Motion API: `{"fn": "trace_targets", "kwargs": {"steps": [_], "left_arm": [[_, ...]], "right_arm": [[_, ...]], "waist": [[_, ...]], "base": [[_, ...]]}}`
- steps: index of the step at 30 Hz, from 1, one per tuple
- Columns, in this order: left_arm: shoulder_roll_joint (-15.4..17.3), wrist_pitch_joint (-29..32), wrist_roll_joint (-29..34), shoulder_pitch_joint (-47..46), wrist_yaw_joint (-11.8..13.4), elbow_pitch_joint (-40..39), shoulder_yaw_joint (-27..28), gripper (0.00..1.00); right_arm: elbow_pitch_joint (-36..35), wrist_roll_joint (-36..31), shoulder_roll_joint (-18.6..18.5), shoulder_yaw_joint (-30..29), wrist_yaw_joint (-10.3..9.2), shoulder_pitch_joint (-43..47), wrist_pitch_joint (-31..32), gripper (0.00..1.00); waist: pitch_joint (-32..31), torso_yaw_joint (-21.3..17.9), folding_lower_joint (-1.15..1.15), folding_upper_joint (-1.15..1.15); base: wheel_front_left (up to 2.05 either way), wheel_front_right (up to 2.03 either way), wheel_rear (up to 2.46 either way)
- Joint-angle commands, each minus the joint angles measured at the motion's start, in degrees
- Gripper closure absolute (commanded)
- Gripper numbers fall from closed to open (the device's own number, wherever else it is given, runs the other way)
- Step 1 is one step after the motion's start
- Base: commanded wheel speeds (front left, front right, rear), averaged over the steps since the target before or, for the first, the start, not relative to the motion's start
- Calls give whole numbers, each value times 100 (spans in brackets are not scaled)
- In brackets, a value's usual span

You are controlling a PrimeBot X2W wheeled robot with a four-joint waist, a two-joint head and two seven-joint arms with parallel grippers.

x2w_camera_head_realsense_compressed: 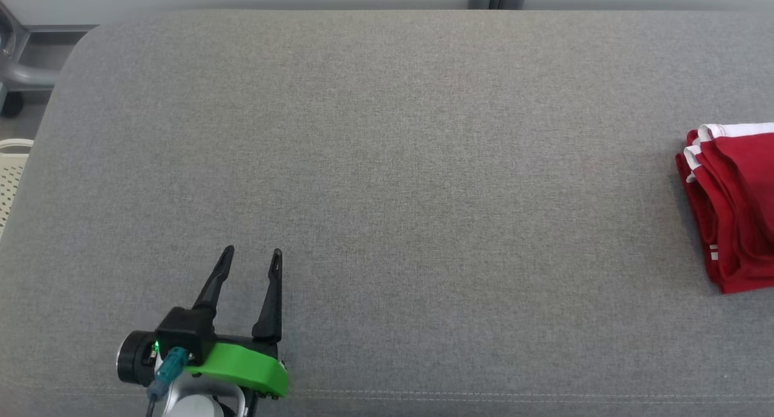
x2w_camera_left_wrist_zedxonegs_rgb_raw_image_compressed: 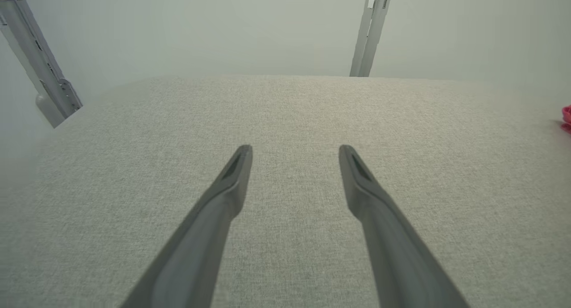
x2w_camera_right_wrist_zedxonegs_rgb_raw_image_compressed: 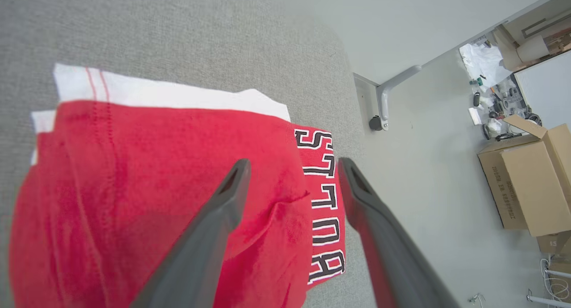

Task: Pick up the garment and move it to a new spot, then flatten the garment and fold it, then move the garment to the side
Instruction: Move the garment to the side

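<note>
Garment (x2w_camera_head_realsense_compressed: 734,211) red with white trim, folded, lying at far right of grey fabric tabletop (x2w_camera_head_realsense_compressed: 387,163), cut by head view's edge; black-and-white lettering along side nearest tabletop end; right gripper (x2w_camera_right_wrist_zedxonegs_rgb_raw_image_compressed: 294,165) over garment, fingers spread wide, gripping nothing; left gripper (x2w_camera_head_realsense_compressed: 253,251) at near left, well apart from garment, fingers wide open, empty; cardboard box (x2w_camera_right_wrist_zedxonegs_rgb_raw_image_compressed: 531,178) on floor beyond.
</note>
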Motion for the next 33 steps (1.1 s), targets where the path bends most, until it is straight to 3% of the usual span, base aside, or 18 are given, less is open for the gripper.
{"fn": "trace_targets", "kwargs": {"steps": [1, 5, 11, 22, 29, 33], "left_arm": [[-22, -15, -169, 9, 85, 24, 95, 0], [-81, -15, -337, 18, 390, -101, 337, 0], [-105, -4, -609, 154, 367, -189, 355, 0], [67, 122, -686, 423, 566, -258, 547, 0], [158, 187, -699, 462, 620, -322, 588, 0], [229, 192, -694, 498, 618, -283, 581, 0]], "right_arm": [[-153, -45, 99, -73, -10, 171, -203, 0], [-513, -45, 371, -376, -10, 411, -750, 0], [-996, 130, 843, -698, -10, 910, -1686, 0], [-2132, 1008, 2255, -741, -11, 2015, -3210, 0], [-2446, 1480, 2483, -408, -10, 2470, -3587, 0], [-2525, 1825, 2541, -240, -10, 2765, -3478, 0]], "waist": [[-75, -43, 0, 0], [-210, -75, 0, 0], [-507, -75, 0, 0], [-1013, -111, 0, 0], [-1083, -99, 0, 0], [-1163, -95, 0, 0]], "base": [[0, 0, 0], [0, 0, 0], [0, 0, 0], [0, 0, 0], [0, 0, 0], [0, 0, 0]]}}
